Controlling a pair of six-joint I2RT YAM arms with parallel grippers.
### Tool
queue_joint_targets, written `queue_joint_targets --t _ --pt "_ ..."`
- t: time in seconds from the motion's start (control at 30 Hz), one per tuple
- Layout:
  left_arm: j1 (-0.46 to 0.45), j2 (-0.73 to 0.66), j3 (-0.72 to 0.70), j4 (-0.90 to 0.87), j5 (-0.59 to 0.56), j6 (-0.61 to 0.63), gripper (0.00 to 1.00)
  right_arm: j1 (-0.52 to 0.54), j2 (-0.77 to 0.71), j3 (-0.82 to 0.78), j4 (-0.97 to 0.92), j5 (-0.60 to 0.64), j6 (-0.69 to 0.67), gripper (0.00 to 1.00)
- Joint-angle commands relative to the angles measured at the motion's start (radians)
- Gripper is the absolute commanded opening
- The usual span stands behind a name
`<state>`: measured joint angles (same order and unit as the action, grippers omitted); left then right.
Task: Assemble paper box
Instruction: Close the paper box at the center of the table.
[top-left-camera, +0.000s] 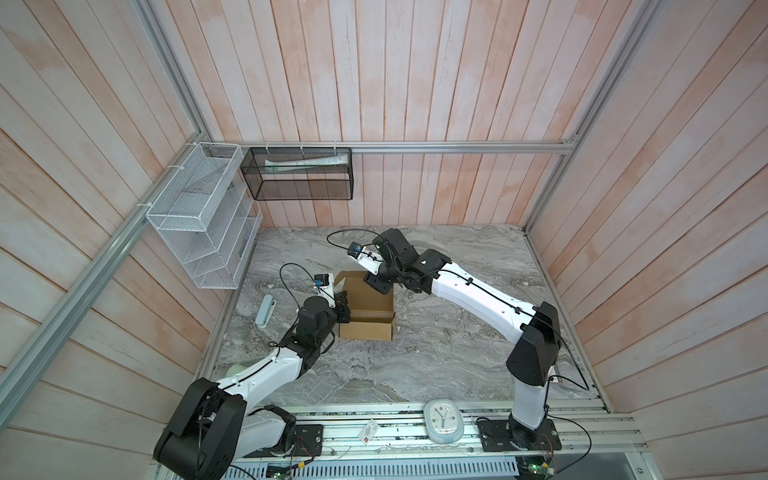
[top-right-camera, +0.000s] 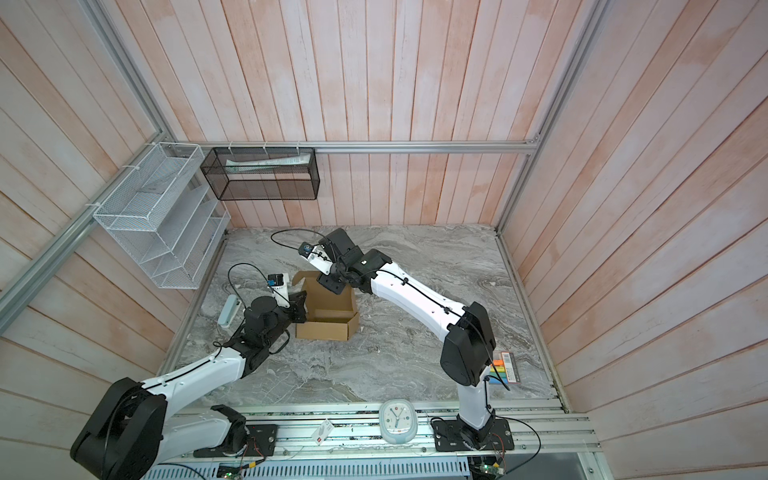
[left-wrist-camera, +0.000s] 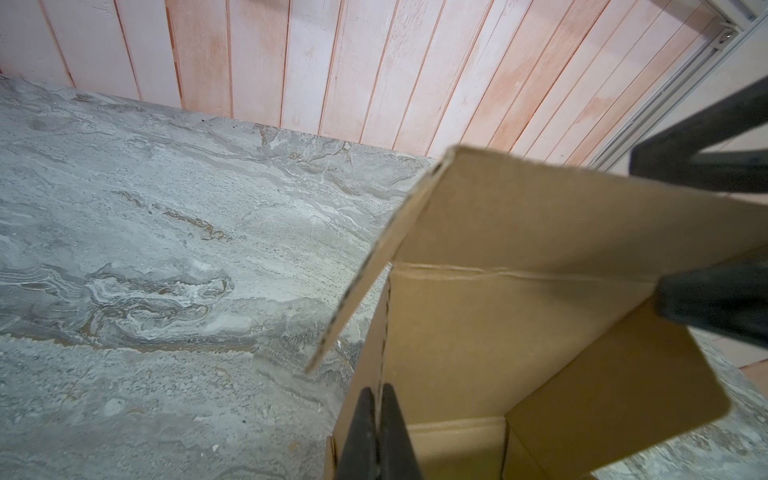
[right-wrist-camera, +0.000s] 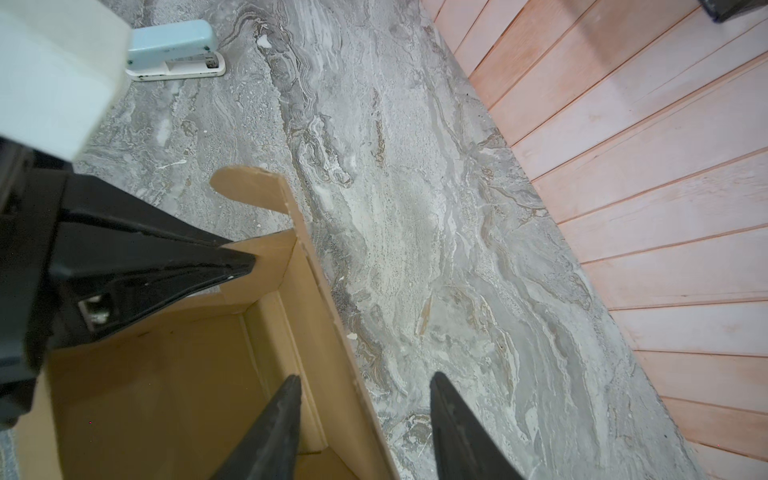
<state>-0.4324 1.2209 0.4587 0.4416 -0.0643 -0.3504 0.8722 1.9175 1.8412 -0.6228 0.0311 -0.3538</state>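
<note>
The paper box (top-left-camera: 371, 300) is plain brown cardboard, standing open-topped on the grey marble table in both top views (top-right-camera: 332, 305). Its walls are partly raised and a rounded flap sticks out at the far left corner. My left gripper (left-wrist-camera: 378, 389) is shut on the box's left side wall, one finger on each face; the right wrist view shows it (right-wrist-camera: 232, 266) pinching there too. My right gripper (right-wrist-camera: 365, 377) is open and straddles the far wall (right-wrist-camera: 332, 332), one finger inside the box (right-wrist-camera: 166, 395) and one over the table, neither touching it.
A pale blue stapler (top-left-camera: 266, 311) lies left of the box, near the left arm. White (top-left-camera: 199, 216) and black (top-left-camera: 297, 174) wire baskets hang on the walls. A clock (top-left-camera: 442, 419) sits on the front rail. A coloured pack (top-right-camera: 505, 368) lies by the right arm's base.
</note>
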Motion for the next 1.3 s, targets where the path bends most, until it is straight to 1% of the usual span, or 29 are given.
queue_joint_targets --t 0.0,0.13,0.53,0.63,0.77,1.0,1.1,1.27 --pt "-0.003 -0.007 0.009 -0.032 -0.019 0.022 0.00 -0.011 0.021 0.038 -0.031 -0.026 -0.023 0.51" --pt "-0.003 -0.002 0.014 -0.034 -0.019 0.022 0.00 -0.014 0.030 0.042 -0.034 -0.037 -0.036 0.51" --pt "-0.003 0.000 0.024 -0.047 -0.020 0.038 0.00 -0.025 0.051 0.047 -0.059 -0.061 -0.068 0.41" --pt "-0.003 0.004 0.026 -0.046 -0.020 0.038 0.00 -0.025 0.058 0.055 -0.070 -0.063 -0.074 0.38" --pt "-0.003 0.012 0.031 -0.044 -0.019 0.038 0.00 -0.025 0.060 0.058 -0.080 -0.064 -0.079 0.31" --pt "-0.003 0.015 0.038 -0.044 -0.023 0.037 0.00 -0.025 0.055 0.056 -0.085 -0.064 -0.080 0.22" --pt "-0.003 0.015 0.039 -0.047 -0.028 0.037 0.00 -0.025 0.053 0.054 -0.086 -0.066 -0.083 0.19" --pt "-0.003 0.015 0.044 -0.057 -0.036 0.029 0.01 -0.024 0.054 0.055 -0.098 -0.068 -0.083 0.16"
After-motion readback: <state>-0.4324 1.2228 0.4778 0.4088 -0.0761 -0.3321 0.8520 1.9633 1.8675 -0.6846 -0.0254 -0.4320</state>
